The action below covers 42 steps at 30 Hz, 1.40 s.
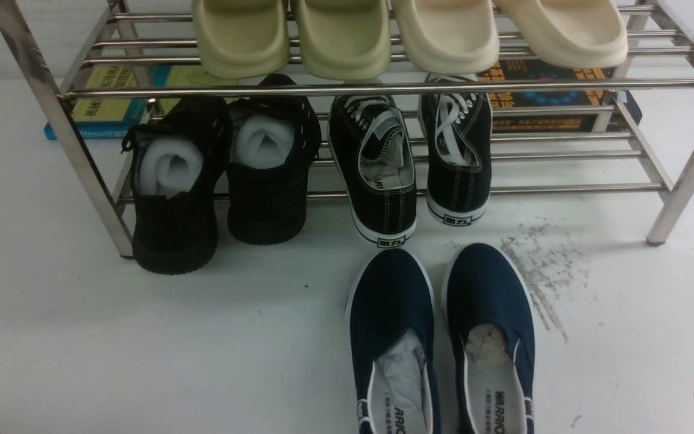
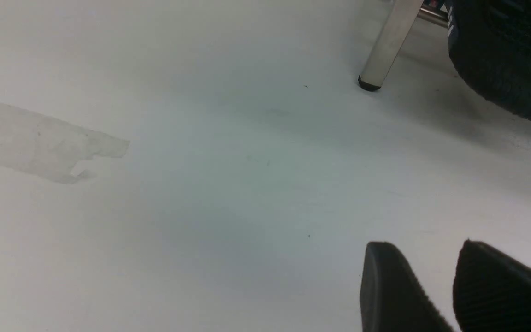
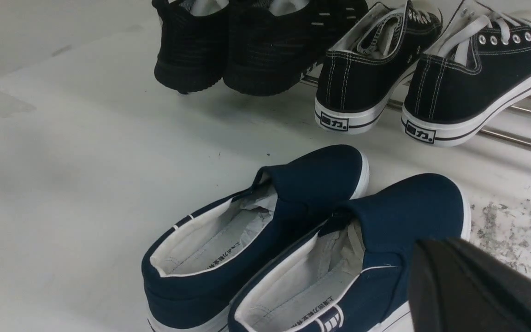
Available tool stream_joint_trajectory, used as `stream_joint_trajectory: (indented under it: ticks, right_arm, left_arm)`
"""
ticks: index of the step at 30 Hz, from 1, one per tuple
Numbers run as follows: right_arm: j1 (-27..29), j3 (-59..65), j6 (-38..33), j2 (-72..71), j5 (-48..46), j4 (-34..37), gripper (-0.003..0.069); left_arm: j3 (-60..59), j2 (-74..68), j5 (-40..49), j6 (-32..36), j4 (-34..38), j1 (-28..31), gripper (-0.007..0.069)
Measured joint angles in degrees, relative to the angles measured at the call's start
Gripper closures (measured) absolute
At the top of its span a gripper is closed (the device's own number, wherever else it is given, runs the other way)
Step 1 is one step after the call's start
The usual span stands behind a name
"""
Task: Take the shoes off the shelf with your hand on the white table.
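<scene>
The pair of navy-blue canvas slip-ons [image 1: 484, 289] lies on the flat white worktop [image 1: 232, 355], in front of the shiny steel rack [image 1: 383, 90]. The right black fingers [image 3: 450, 276] are closed; the left black fingers [image 2: 390, 276] stand slightly apart, gripping nothing.

Two navy slip-on shoes [image 3: 321, 184] with white soles stand side by side on the white table [image 3: 85, 184], pale stuffing in them. The right gripper [image 3: 436, 244] is closed, near the closer shoe. Beyond, black-and-white lace-up sneakers [image 3: 468, 92] and all-black shoes [image 3: 265, 50] sit by the rack's steel bars [image 3: 519, 140]. Dark scuff marks [image 3: 510, 230] spot the tabletop.
</scene>
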State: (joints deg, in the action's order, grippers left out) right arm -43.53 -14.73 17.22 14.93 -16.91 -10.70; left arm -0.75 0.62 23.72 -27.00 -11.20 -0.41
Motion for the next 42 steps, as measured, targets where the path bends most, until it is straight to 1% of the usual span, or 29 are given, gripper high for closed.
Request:
stream_joint_trajectory:
  ticks: [20, 24, 27, 29, 31, 33, 34, 36, 37, 38, 39, 40, 42]
  right_arm:
    - [0.00, 0.00, 0.00, 0.00, 0.00, 0.03, 0.0653]
    - [0.00, 0.00, -0.29, 0.00, 0.00, 2.19, 0.0652]
    - [0.00, 0.00, -2.58, -0.58, -0.06, 3.63, 0.0649]
    - [0.12, 0.00, -7.44, -1.75, -0.54, 5.10, 0.0648]
    - [0.79, 0.14, -10.59, -2.68, -1.12, 6.54, 0.0646]
    - [3.08, 1.09, -13.35, -3.79, -1.35, 8.17, 0.0644]
    - [3.65, 1.24, -13.49, -3.90, -1.35, 8.29, 0.0644]
    - [8.24, 4.17, -14.58, -5.49, -1.35, 10.13, 0.0640]
    - [8.66, 4.42, -14.61, -5.49, -1.35, 10.26, 0.0640]
    - [11.57, 6.23, -14.79, -6.74, -1.47, 11.12, 0.0638]
    - [12.41, 6.75, -14.84, -7.12, -1.52, 11.41, 0.0637]
    - [15.77, 8.83, -14.84, -8.73, -1.64, 12.33, 0.0635]
    - [19.66, 11.15, -14.84, -10.67, -1.78, 12.59, 0.0633]
  left_arm:
    - [0.00, 0.00, 0.00, 0.00, 0.00, 0.00, 0.0382]
    - [0.00, 0.00, 0.00, 0.00, 0.00, 0.00, 0.0382]
    - [0.00, 0.00, 0.00, 0.00, 0.00, 0.00, 0.0382]
    - [0.00, 0.00, 0.00, 0.00, 0.00, 0.00, 0.0382]
    - [0.00, 0.00, 0.00, 0.00, 0.00, 0.00, 0.0382]
    - [0.00, 0.00, 0.00, 0.00, 0.00, 0.00, 0.0382]
    - [0.00, 0.00, 0.00, 0.00, 0.00, 0.00, 0.0382]
    - [0.00, 0.00, 0.00, 0.00, 0.00, 0.00, 0.0382]
    - [0.00, 0.00, 0.00, 0.00, 0.00, 0.00, 0.0382]
    - [0.00, 0.00, 0.00, 0.00, 0.00, 0.00, 0.0382]
    - [0.00, 0.00, 0.00, 0.00, 0.00, 0.00, 0.0382]
    - [0.00, 0.00, 0.00, 0.00, 0.00, 0.00, 0.0382]
    - [0.00, 0.00, 0.00, 0.00, 0.00, 0.00, 0.0382]
